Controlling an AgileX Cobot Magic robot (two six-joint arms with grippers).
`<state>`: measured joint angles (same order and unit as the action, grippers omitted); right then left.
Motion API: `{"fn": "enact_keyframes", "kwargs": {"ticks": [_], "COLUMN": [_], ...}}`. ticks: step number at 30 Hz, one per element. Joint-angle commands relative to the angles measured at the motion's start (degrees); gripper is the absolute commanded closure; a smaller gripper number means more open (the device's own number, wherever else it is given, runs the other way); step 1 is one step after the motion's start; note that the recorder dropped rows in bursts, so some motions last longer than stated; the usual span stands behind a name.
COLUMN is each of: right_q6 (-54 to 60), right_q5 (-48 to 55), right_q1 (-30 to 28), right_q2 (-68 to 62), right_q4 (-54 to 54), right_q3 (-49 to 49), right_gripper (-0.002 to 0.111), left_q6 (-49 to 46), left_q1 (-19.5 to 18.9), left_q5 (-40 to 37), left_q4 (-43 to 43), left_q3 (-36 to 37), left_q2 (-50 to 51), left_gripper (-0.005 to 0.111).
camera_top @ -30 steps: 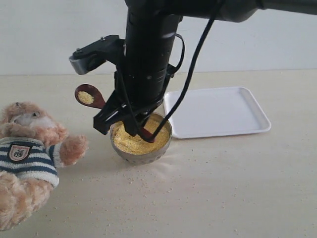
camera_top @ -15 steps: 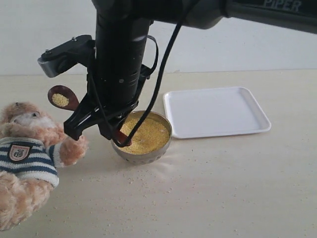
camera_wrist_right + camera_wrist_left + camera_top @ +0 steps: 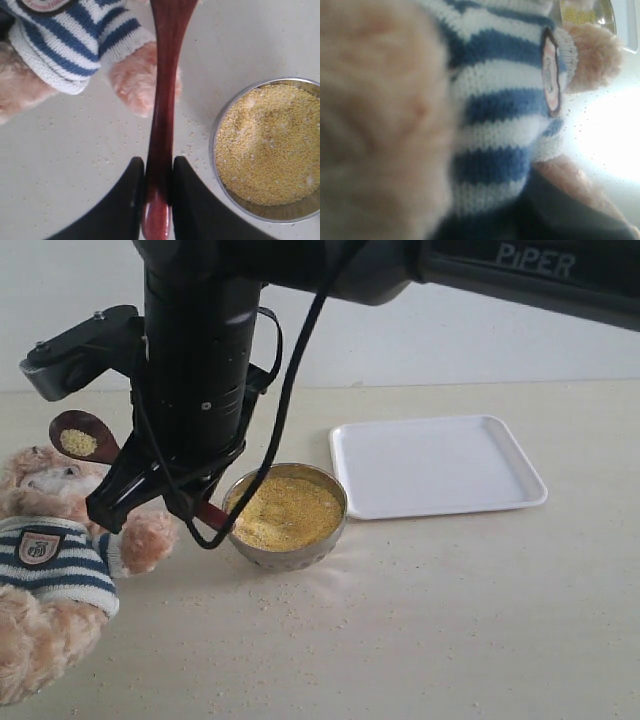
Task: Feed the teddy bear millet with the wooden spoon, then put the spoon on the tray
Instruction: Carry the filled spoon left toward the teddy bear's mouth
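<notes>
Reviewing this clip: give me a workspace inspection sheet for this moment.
Surface: beige table, matte.
Job's things: bear lying at left; spoon carries millet near the bear's head; steel bowl of more millet at centre; tray empty, right of the bowl.
Clutter: loose grains scattered in front of the bowl.
Grippers: right gripper shut on the spoon's handle; left gripper not in view.
Cables: black cable loops down from the right arm beside the bowl.
Surroundings: plain pale wall.
</notes>
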<state>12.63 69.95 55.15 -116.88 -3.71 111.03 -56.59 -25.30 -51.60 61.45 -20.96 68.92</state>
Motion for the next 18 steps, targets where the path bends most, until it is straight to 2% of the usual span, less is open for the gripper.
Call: {"fn": "enact_keyframes", "kwargs": {"ticks": [1, 12, 18], "right_q6": [0.2, 0.1, 1.4], "right_q5": [0.0, 0.0, 0.0], "right_q1": [1.3, 1.7, 3.8], "right_q2": [0.1, -4.5, -6.8], "right_q4": [2.9, 1.0, 3.7], "right_q3": [0.6, 6.2, 9.7], "right_gripper": [0.097, 0.097, 0.097], "left_q6": [0.0, 0.0, 0.0], "left_q1": [-0.1, -0.1, -0.1], "left_q5": [-0.4, -0.4, -0.4], "left_q4": [1.2, 1.2, 1.2], "left_q3": [0.2, 0.2, 0.2], "left_q2": [-0.6, -0.6, -0.6], "left_gripper": [0.099, 0.099, 0.099]}}
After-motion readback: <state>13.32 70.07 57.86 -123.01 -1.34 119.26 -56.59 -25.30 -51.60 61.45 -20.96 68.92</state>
